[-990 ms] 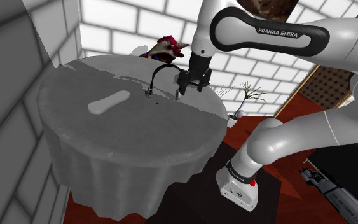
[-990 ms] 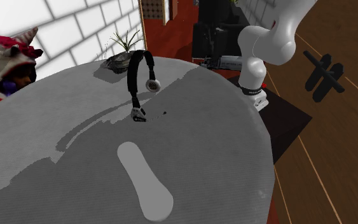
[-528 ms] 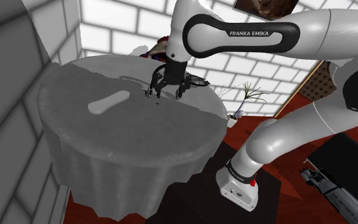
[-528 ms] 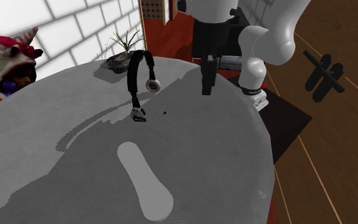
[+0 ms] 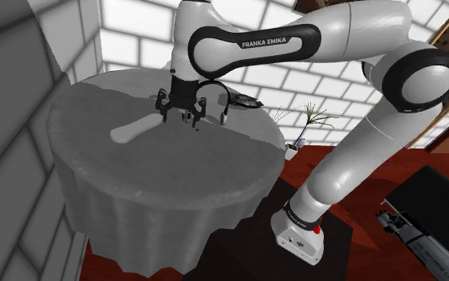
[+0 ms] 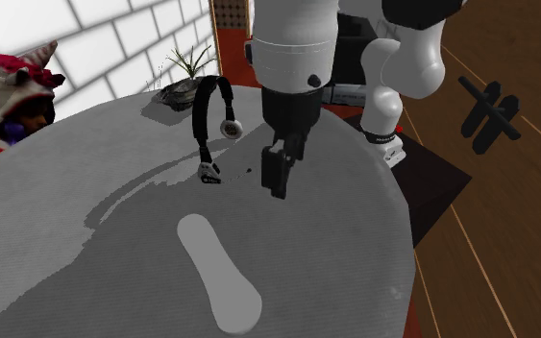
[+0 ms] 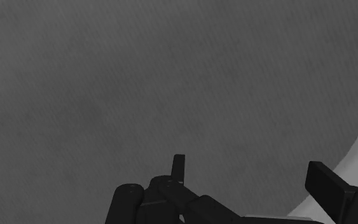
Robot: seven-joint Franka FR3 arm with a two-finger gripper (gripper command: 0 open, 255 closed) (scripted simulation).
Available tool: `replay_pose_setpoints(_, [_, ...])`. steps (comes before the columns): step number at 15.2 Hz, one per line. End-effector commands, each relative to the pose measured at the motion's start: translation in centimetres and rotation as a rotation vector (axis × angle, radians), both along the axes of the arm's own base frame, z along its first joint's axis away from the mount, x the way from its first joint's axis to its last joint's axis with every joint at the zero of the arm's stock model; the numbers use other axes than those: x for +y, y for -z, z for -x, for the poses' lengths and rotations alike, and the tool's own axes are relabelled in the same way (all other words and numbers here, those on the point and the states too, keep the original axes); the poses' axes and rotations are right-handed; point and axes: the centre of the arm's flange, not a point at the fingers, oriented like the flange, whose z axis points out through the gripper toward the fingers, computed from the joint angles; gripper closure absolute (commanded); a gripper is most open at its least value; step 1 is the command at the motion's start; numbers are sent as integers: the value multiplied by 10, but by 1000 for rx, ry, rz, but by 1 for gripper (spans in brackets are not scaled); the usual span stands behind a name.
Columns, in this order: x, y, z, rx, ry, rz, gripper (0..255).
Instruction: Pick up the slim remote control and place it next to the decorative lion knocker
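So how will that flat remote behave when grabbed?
The remote looks rigid and probably light, being thin. Lying flat on the table, it shouldn't roll, but its low, smooth profile may slip from a pinch.

Shoulder cam by stand, 2nd opposite across shared table, wrist close above it.

A round grey table stands near a white brick wall. The floor is red.
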Motion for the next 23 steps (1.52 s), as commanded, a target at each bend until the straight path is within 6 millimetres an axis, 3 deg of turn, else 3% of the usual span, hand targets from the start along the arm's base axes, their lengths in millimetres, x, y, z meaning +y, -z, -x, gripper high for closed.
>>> replay_pose_setpoints(1, [7, 8, -20, -6, 81, -2, 0])
replay_pose_setpoints(7, [27, 33, -89, -22, 298, -5, 0])
replay_pose_setpoints(12, [33, 53, -149, -36, 479, -8, 0])
replay_pose_setpoints(20, [33, 93, -150, -37, 481, -8, 0])
replay_pose_setpoints(23, [33, 93, -150, -37, 481, -8, 0])
